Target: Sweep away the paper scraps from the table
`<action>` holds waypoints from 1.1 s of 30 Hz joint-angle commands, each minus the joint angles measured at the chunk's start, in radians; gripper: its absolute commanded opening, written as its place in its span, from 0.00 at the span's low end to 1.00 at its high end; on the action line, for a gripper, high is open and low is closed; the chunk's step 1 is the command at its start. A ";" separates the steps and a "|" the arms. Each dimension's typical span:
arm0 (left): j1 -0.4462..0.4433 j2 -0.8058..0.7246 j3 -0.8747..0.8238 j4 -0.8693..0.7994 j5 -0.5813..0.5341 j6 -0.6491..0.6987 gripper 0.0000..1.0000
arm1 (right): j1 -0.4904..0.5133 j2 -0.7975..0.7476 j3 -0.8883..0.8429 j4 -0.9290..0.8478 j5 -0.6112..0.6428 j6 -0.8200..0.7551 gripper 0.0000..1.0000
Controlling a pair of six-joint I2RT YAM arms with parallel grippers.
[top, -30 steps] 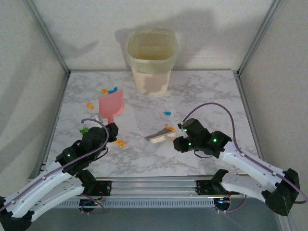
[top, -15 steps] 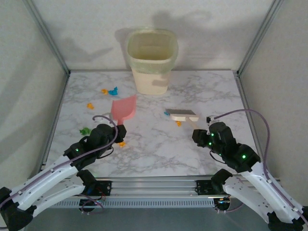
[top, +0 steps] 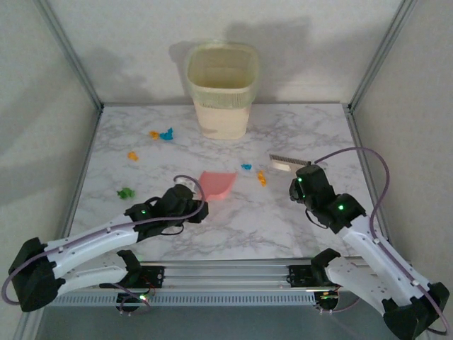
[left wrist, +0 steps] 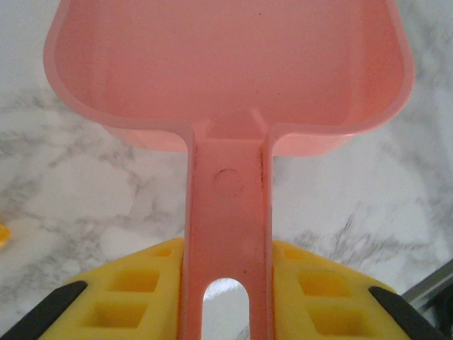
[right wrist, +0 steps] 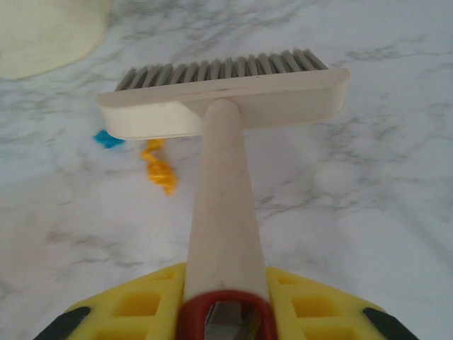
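paper scraps (top: 167,134): tiny crumpled bits, lying loose | far-left: orange and blue pair side by side, another orange nearer | left edge: green scrap (top: 126,192) alone | right of centre: blue scrap (top: 246,167) just beside orange scrap (top: 261,178) | desk (top: 283,212): flat, white, grey-veined marble, aluminium-framed

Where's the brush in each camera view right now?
Top external: brush right of centre, ahead of the right arm.
Right wrist: brush head upper centre, handle running down between the fingers.
Shared landmark: orange scrap just left of the brush head.
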 commanded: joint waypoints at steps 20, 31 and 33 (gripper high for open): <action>-0.208 0.392 0.245 -0.095 -0.125 0.081 0.00 | -0.002 0.203 0.062 -0.031 0.040 -0.063 0.00; -0.210 0.533 0.346 -0.131 -0.186 0.109 0.00 | 0.048 0.275 0.083 -0.026 -0.013 -0.109 0.00; -0.210 0.546 0.358 -0.135 -0.194 0.117 0.00 | 0.069 0.289 0.095 -0.046 -0.007 -0.115 0.00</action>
